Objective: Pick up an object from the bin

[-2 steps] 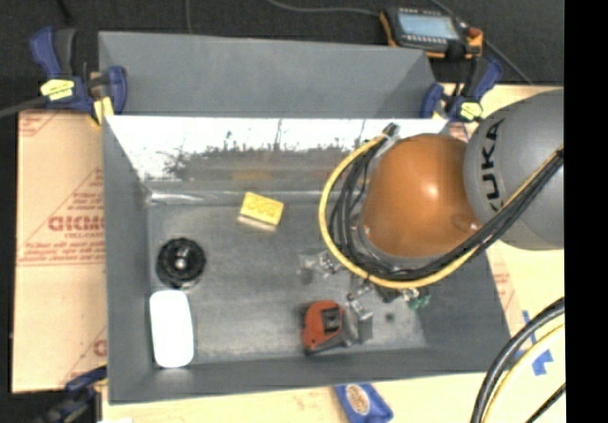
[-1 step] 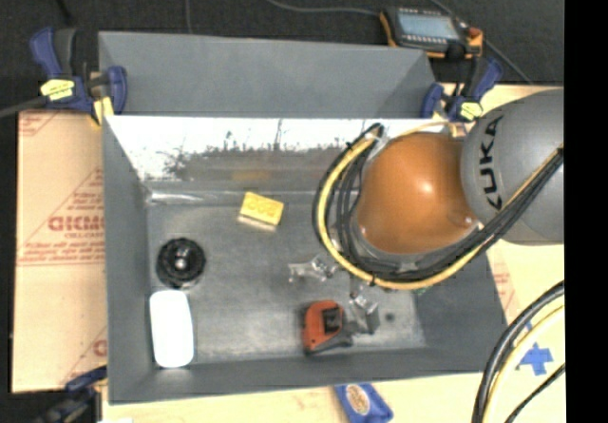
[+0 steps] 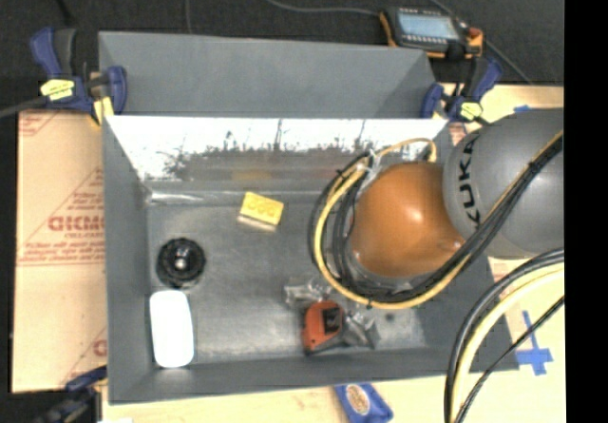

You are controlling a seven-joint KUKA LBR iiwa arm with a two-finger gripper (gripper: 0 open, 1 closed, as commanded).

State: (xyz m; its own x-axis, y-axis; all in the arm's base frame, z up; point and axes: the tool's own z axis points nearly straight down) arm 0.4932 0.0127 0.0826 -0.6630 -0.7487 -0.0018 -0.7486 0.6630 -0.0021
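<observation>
Grey metal bin, scuffed floor: hand low near the front edge.
Hand stands spread, metal tips either side of a small orange-and-black blocky thing directly beneath, long axis roughly front-to-back; farther left lie a yellow block, a black knob and a smooth white oval.

The arm's orange-covered wrist hangs over an orange-and-black thing, perhaps a tape measure, by the bin's near wall; yellow block, black knob and white oval lie apart.
</observation>
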